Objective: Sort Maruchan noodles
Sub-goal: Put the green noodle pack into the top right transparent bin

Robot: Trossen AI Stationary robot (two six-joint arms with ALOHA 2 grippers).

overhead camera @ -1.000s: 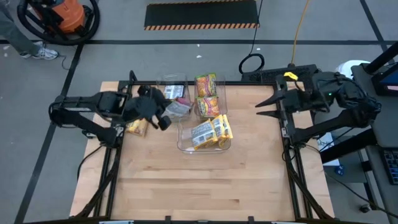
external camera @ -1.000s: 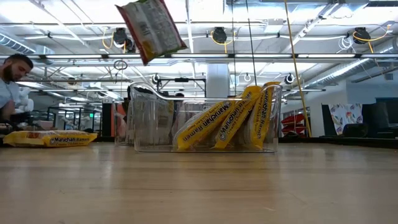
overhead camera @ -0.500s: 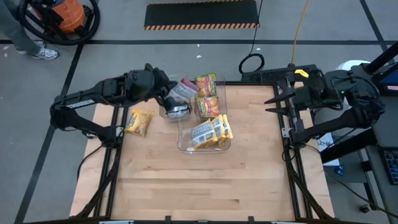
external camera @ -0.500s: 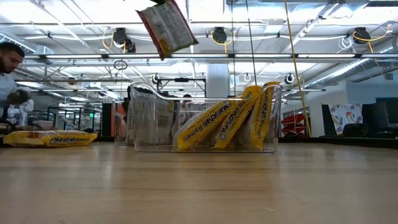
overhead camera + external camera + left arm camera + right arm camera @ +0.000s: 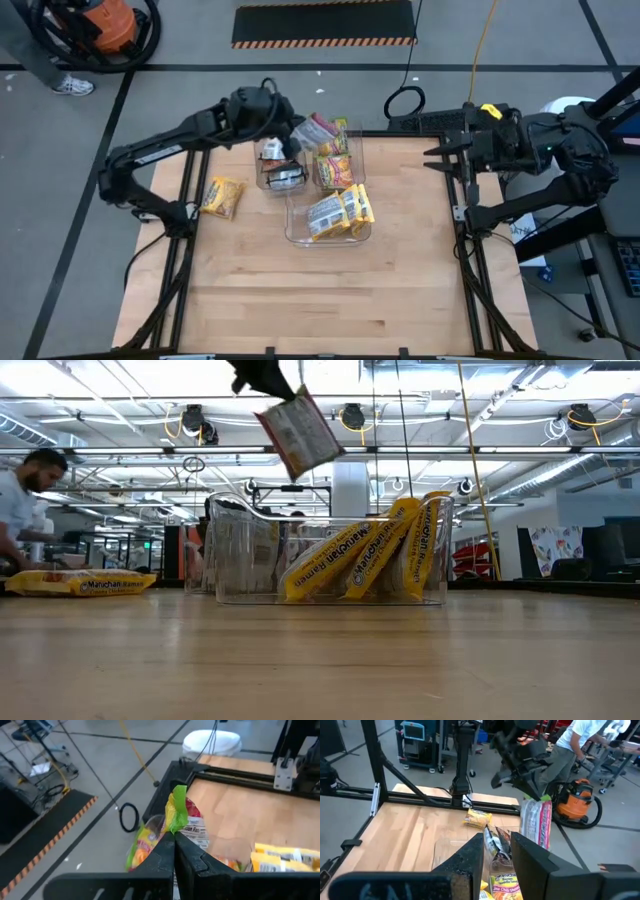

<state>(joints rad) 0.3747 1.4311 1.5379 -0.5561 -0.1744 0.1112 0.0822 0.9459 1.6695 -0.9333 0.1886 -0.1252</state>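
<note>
The dark left arm reaches from the left of the high view up toward top centre, its left gripper (image 5: 296, 133) raised high, jaws pinched tight together on the lime-green edge of a plastic noodle packet (image 5: 318, 131). The dark right arm waits at the right edge, its right gripper (image 5: 432, 158) with jaws spread, holding nothing.

three yellow packets (image 5: 355, 560) stand leaning in the near clear bin (image 5: 295, 232), and one more yellow packet (image 5: 222, 196) lies alone on the table. two lime-green packets (image 5: 333, 152) lie in one far bin, with one green-edged packet (image 5: 298, 434) aloft. three clear bins, two arms.
</note>
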